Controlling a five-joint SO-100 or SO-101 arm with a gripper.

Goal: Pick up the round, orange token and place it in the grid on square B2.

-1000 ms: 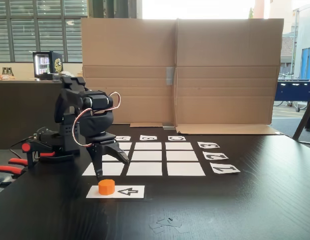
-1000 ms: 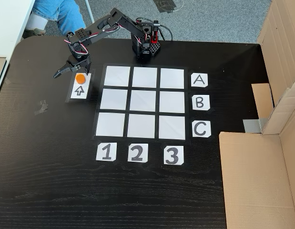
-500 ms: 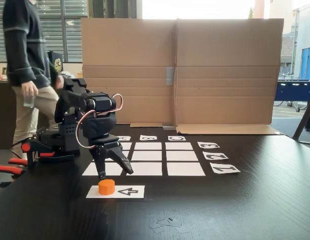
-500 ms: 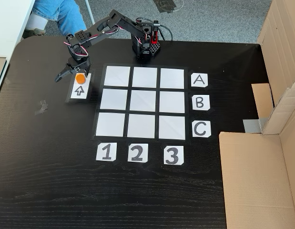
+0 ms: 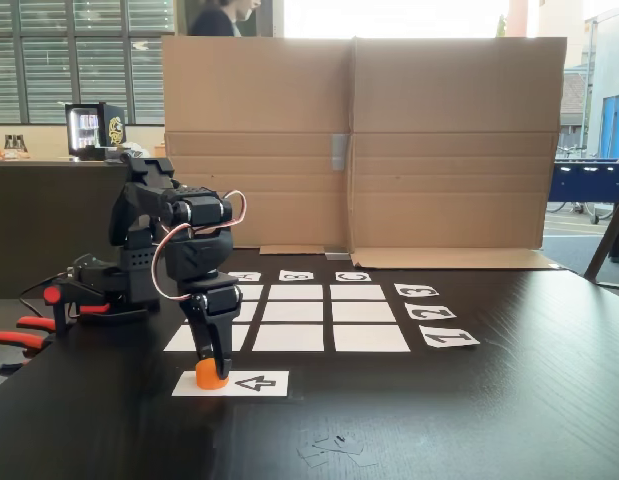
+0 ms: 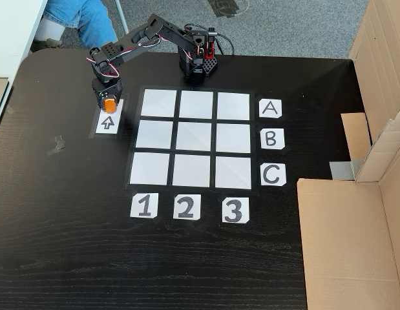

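- On the arrow card (image 6: pixel 108 122), at the end the arrowhead points to, we are seeing the token (image 5: pixel 211 376) sitting flat
- We are noting the gripper (image 5: pixel 211 360) pointing down over the token, jaws drawn in against its sides; the token is resting on the card, not lifted
- We are seeing the same from above: gripper (image 6: pixel 109 103) closed round the token (image 6: pixel 109 105)
- We are logging the grid (image 6: pixel 195 137) lying just beside the card, square B2 (image 6: pixel 195 137) bare
- We are noting the cardboard wall (image 5: pixel 359 140) standing behind the grid
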